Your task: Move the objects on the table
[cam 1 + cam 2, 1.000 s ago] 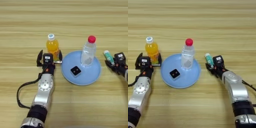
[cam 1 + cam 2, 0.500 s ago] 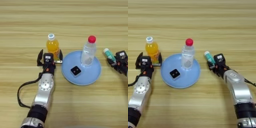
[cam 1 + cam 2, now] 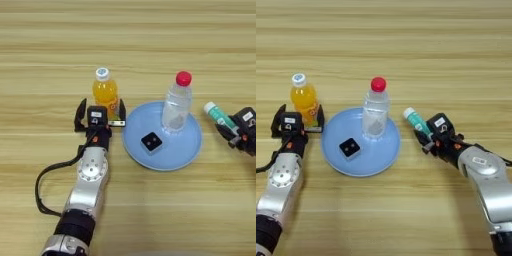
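stick tube (image 3: 417, 121) lower end behind right gripper (image 3: 428, 137)

The whole field of both views is filled by a light-brown wooden surface (image 3: 150, 45); no wall, floor or window is seen. Its planks are laid side to side across the picture, marked by long grain lines and darker seams. The wood is lit evenly, with only soft, short shadows cast upon it.

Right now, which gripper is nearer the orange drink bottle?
Left. The left gripper sits open just in front of the orange drink bottle; the right gripper is to the right of the blue plate, shut on the green-and-white tube.
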